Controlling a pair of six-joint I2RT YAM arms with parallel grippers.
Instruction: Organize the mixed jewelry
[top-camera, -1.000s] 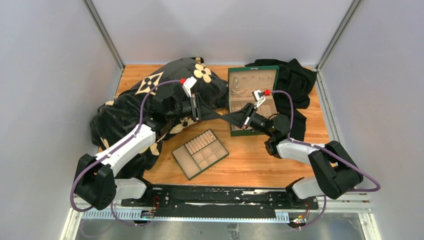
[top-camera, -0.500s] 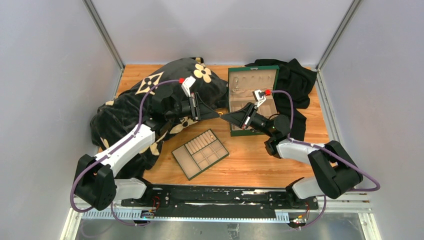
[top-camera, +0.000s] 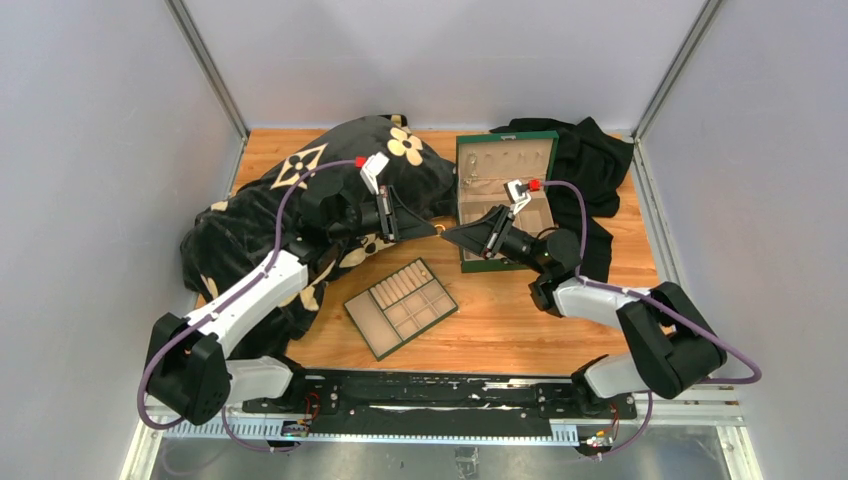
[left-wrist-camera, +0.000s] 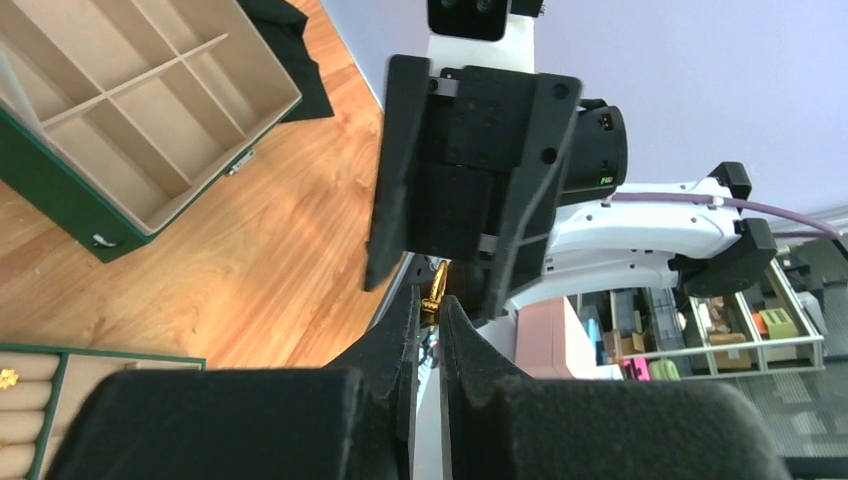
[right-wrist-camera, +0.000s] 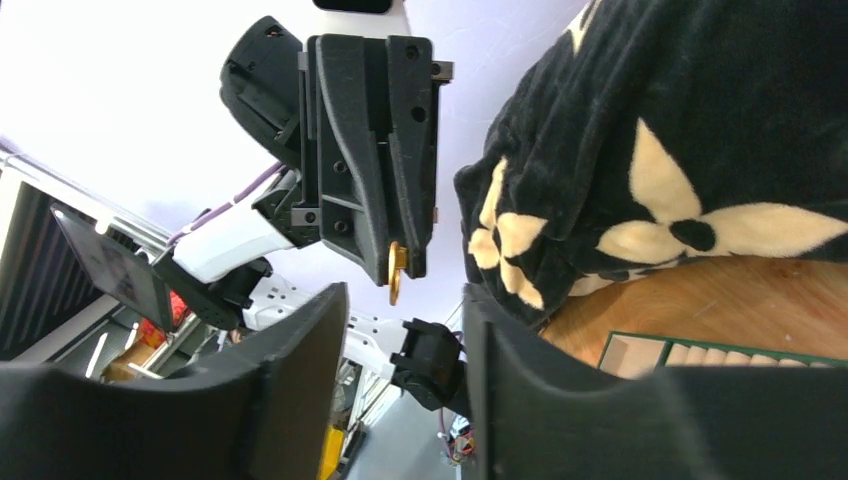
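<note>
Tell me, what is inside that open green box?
The green box is beige inside, with divided compartments; those in the left wrist view look empty. A silvery piece lies by its left edge. The right arm covers part of the near half.

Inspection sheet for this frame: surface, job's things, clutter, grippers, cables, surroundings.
Surface: wooden table.
Job's things: gold ring held in mid-air; green box open; compartment tray lying flat nearer the arm bases.
Clutter: black flowered blanket on the left; black cloth behind the box.
Grippers: left gripper jaws shut on the gold ring; right gripper jaws open, facing it tip to tip.
Cables: purple cables along both arms, no snag seen.
Surroundings: grey walls on three sides.
</note>
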